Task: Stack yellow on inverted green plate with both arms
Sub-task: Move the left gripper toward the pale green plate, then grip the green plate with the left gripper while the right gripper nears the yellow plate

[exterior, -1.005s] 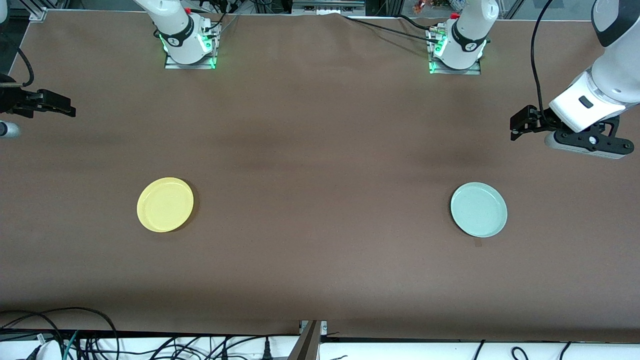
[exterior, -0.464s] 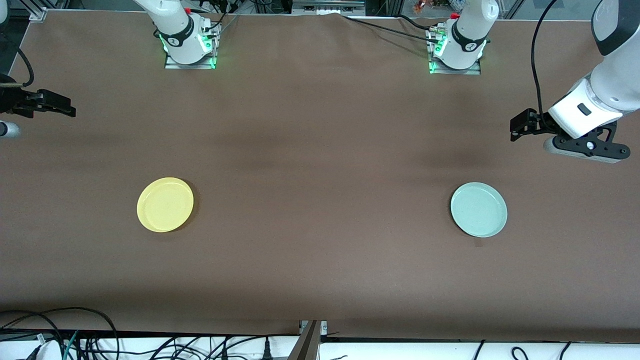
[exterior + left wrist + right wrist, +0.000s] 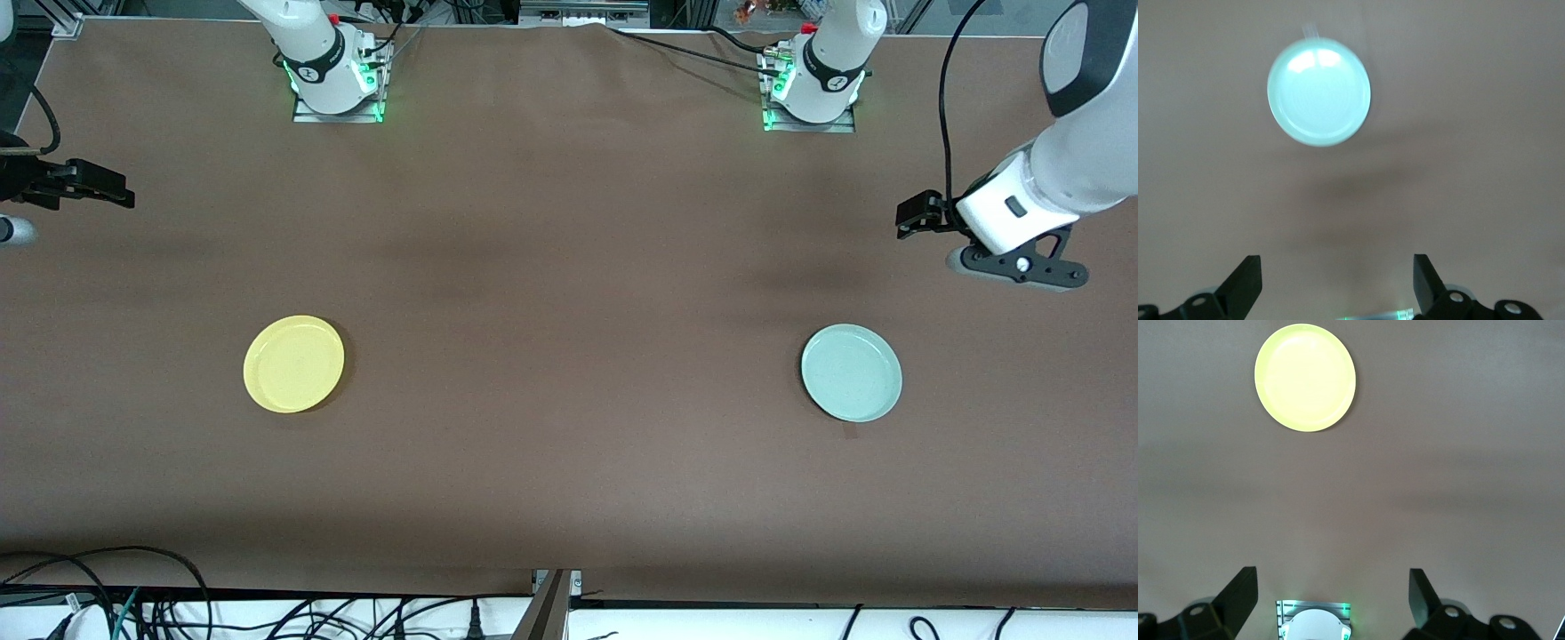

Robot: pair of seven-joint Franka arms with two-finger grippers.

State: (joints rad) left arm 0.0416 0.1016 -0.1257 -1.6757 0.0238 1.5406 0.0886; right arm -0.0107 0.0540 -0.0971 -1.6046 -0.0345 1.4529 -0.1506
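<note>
1. The green plate [image 3: 852,372] lies rim-up on the desk [image 3: 569,293] toward the left arm's end, not yet inverted.
2. The yellow [image 3: 293,364] lies rim-up toward the right arm's end, well apart from the green plate and about level with it.
3. Over the last second the left gripper [image 3: 916,216] has crept inward over bare desk, with the green plate nearer the front camera; its fingers [image 3: 1245,283] are spread wide with nothing between them.
4. That drift looks like the start of a reach for the green plate, so flipping probably comes first.
5. The right gripper [image 3: 98,185] waits, unmoved, over the desk's edge, its fingers [image 3: 1238,593] apart and empty.
</note>
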